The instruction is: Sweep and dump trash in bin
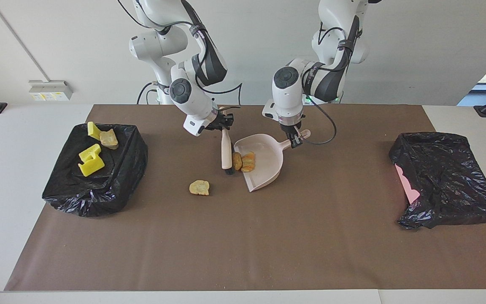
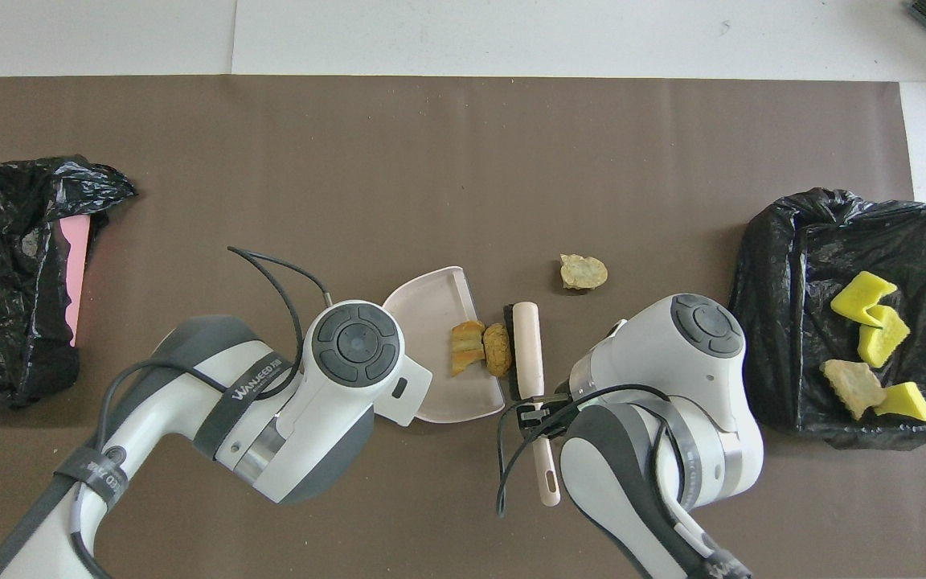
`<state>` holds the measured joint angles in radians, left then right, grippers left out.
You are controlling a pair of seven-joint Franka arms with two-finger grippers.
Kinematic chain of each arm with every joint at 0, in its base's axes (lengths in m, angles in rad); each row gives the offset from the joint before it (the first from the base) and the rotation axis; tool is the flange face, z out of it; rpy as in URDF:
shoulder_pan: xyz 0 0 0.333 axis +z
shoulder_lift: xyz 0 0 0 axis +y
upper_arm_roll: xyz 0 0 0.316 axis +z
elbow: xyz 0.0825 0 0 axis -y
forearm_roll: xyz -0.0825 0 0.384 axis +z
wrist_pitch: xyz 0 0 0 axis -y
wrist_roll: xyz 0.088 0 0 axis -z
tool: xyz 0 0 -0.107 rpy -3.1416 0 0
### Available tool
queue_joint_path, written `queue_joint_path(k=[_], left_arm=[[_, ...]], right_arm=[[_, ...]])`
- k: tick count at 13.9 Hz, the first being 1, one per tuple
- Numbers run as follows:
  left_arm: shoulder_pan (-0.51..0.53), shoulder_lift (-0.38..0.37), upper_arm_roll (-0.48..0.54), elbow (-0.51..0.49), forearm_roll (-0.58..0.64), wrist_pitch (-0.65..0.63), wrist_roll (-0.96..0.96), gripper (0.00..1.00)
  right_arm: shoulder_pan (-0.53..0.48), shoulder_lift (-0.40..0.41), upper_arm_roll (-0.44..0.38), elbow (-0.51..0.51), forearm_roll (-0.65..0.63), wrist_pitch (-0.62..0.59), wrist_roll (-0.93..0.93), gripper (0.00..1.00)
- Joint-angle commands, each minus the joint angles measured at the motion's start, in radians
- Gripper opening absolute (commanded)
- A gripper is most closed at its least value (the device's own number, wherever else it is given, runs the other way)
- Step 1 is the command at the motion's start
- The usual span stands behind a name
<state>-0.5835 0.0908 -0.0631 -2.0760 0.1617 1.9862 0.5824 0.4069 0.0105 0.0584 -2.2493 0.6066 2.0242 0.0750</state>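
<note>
Two grippers are engaged mid-table. The right gripper [image 1: 225, 125] is clamped on the handle of a beige plastic hand brush [image 1: 226, 150], held at a slant with its dark bristle end down on the brown paper mat [image 1: 243, 236]. The left gripper [image 1: 297, 140] is pinched on the stub handle of a pale pink plastic dustpan [image 1: 268, 162], which lies flat on the mat with its open lip facing the brush.

Two golden-brown bread-like lumps [image 1: 243, 161] are seen at the dustpan's lip, side by side: one is on the pan floor, the other is at the lip edge, touching the brush head. A third golden-brown lump [image 1: 199, 187] is left on the mat, farther from the robots than the brush and toward the right arm's end, apart from both tools.

A black-bag-lined bin [image 1: 120, 169] is placed at the right arm's end of the table. Three bright yellow foam pieces [image 1: 90, 160] and a fourth bread-like lump [image 1: 109, 139] are lying in it. A second black plastic bag [image 1: 449, 181], crumpled over something pink, is lying at the left arm's end, well apart from the dustpan.
</note>
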Motion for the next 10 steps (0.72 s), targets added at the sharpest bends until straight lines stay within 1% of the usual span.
queue_joint_path(k=[1, 3, 4, 5, 6, 7, 8, 9, 10], left_arm=[[-0.016, -0.026, 0.008, -0.032, 0.021, -0.004, -0.075, 0.00], [-0.018, -0.026, 0.006, -0.032, 0.019, -0.003, -0.088, 0.00], [-0.016, -0.026, 0.006, -0.032, 0.019, -0.001, -0.105, 0.00], [-0.016, -0.026, 0.006, -0.033, 0.019, -0.001, -0.117, 0.00], [-0.016, -0.026, 0.006, -0.033, 0.016, 0.002, -0.127, 0.00], [-0.018, -0.026, 0.006, -0.033, 0.012, 0.008, -0.150, 0.00], [-0.019, -0.025, 0.005, -0.036, 0.009, 0.016, -0.189, 0.00], [-0.024, -0.023, 0.005, -0.036, 0.002, 0.031, -0.197, 0.00], [-0.024, -0.020, 0.005, -0.039, -0.008, 0.049, -0.197, 0.00]], right_arm=[[0.007, 0.008, 0.001, 0.040, 0.172, -0.008, -0.067, 0.00], [-0.010, -0.003, -0.006, 0.063, 0.170, -0.047, -0.051, 0.00], [-0.019, -0.024, -0.020, 0.068, 0.127, -0.079, -0.011, 0.00], [-0.039, -0.049, -0.023, 0.086, 0.007, -0.102, 0.021, 0.00], [-0.069, -0.049, -0.017, 0.124, -0.114, -0.142, 0.046, 0.00], [-0.080, -0.032, -0.015, 0.161, -0.228, -0.169, 0.049, 0.00], [-0.082, -0.015, -0.017, 0.175, -0.366, -0.170, 0.045, 0.00], [-0.095, -0.001, -0.023, 0.186, -0.475, -0.173, 0.037, 0.00], [-0.135, 0.028, -0.023, 0.203, -0.570, -0.171, 0.008, 0.00]])
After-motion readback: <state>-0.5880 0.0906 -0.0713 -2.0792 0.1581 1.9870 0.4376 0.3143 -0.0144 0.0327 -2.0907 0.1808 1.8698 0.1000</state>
